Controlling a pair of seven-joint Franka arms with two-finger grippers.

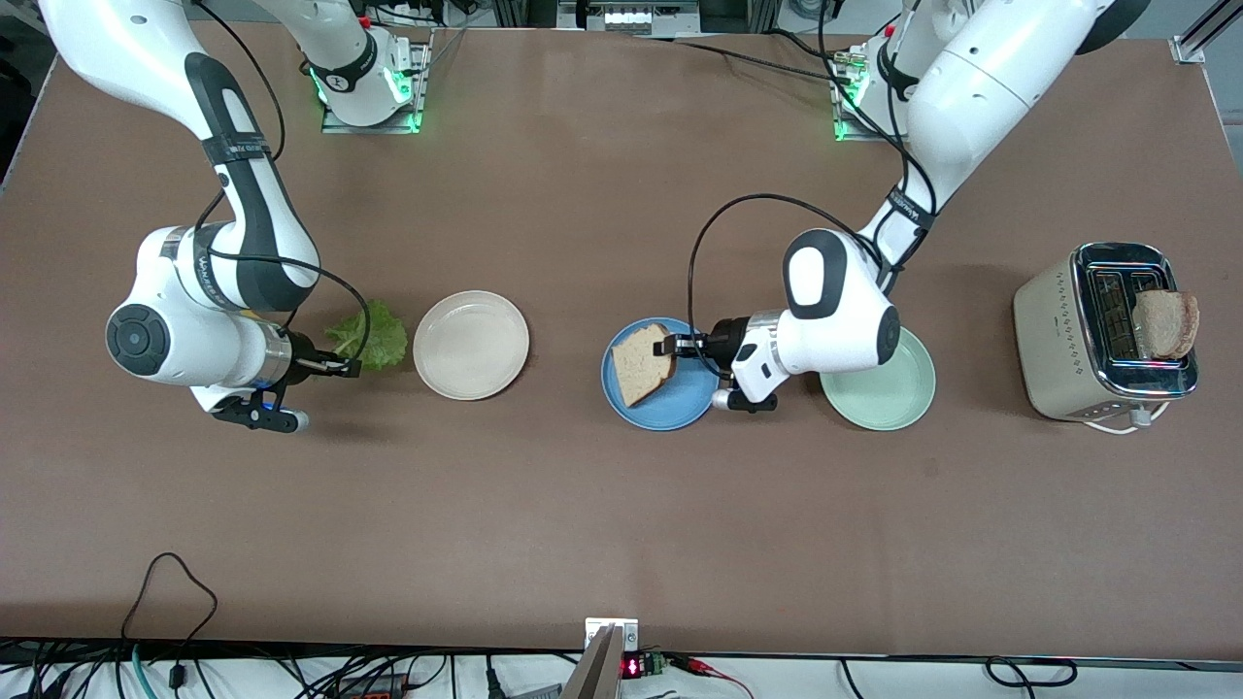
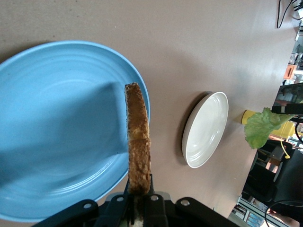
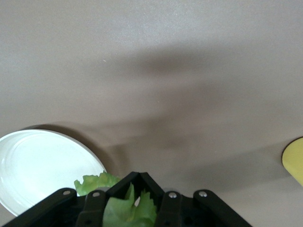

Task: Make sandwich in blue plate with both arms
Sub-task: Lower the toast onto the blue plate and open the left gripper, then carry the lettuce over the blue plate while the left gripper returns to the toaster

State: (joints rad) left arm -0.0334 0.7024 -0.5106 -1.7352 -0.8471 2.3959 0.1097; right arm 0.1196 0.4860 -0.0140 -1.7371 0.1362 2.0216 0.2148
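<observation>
My left gripper (image 1: 670, 347) is shut on one corner of a toasted bread slice (image 1: 641, 361), which it holds over the blue plate (image 1: 660, 410). In the left wrist view the bread slice (image 2: 137, 142) stands edge-on between the fingers, above the blue plate (image 2: 57, 132). My right gripper (image 1: 350, 367) is shut on a crinkled green lettuce leaf (image 1: 369, 335) over the table, beside the cream plate on the right arm's side. In the right wrist view the lettuce leaf (image 3: 128, 208) sits between the closed fingers. A second bread slice (image 1: 1165, 323) sticks out of the toaster (image 1: 1058, 335).
A cream-white plate (image 1: 471, 345) lies between the lettuce and the blue plate. A mint-green plate (image 1: 889, 393) lies beside the blue plate, partly under my left wrist. The toaster stands at the left arm's end of the table. Cables run along the table's near edge.
</observation>
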